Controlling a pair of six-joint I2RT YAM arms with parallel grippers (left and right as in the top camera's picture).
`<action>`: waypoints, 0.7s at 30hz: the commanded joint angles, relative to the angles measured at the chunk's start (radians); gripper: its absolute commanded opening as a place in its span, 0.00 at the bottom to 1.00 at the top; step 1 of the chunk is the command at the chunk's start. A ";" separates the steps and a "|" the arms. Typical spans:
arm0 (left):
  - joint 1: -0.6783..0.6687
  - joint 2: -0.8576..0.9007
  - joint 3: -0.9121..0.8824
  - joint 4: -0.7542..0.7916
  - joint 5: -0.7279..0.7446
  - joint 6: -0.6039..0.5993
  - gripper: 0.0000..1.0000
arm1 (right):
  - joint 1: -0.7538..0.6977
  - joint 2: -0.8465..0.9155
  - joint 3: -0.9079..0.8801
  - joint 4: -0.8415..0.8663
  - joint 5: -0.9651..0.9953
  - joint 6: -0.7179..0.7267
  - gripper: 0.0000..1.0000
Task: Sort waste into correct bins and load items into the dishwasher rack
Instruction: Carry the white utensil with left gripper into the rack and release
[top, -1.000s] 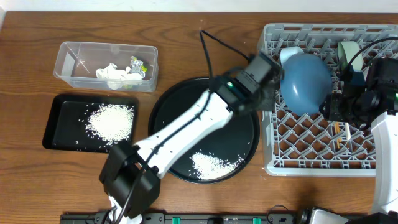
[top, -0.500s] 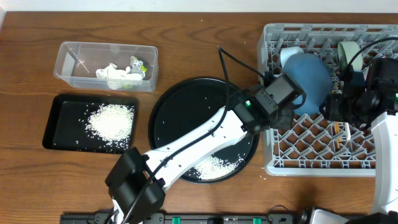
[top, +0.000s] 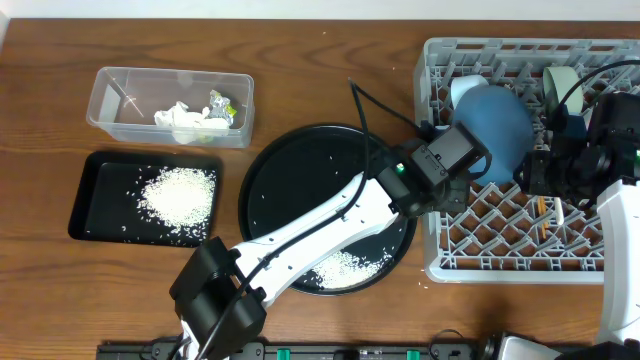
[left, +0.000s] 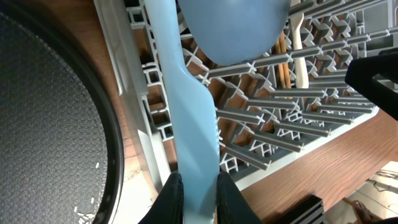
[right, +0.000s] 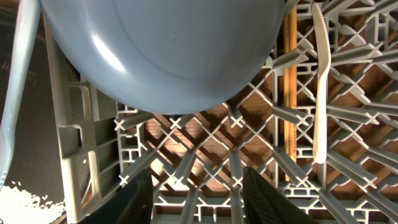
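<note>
Left gripper (left: 198, 194) grasps a plastic utensil (left: 186, 106) over the rack (left: 280, 124) edge; right gripper (right: 199, 186) released, empty. Dropped here, the utensil may slip through the gaps.

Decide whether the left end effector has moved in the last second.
Yes: the left end effector moved right and down-frame, over the dishwasher rack's left edge.

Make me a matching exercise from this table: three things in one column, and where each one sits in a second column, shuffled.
Things
1. crumpled white paper napkin
2. big dark-blue bowl
3. long pale plastic utensil

Places
A. pinched in the shut left gripper
B. inside the clear rectangular plastic tub
C. in the large light-grey plastic rack

Pairs: 1-B, 2-C, 3-A
</note>
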 joint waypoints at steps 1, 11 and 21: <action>-0.018 -0.003 -0.008 -0.003 0.010 -0.024 0.07 | 0.010 -0.006 0.016 -0.001 0.002 0.010 0.43; -0.040 -0.003 -0.008 0.005 0.010 -0.051 0.07 | 0.010 -0.006 0.016 -0.005 0.002 0.010 0.43; -0.039 -0.003 -0.008 0.001 0.009 -0.018 0.27 | 0.010 -0.006 0.016 -0.006 0.002 0.010 0.44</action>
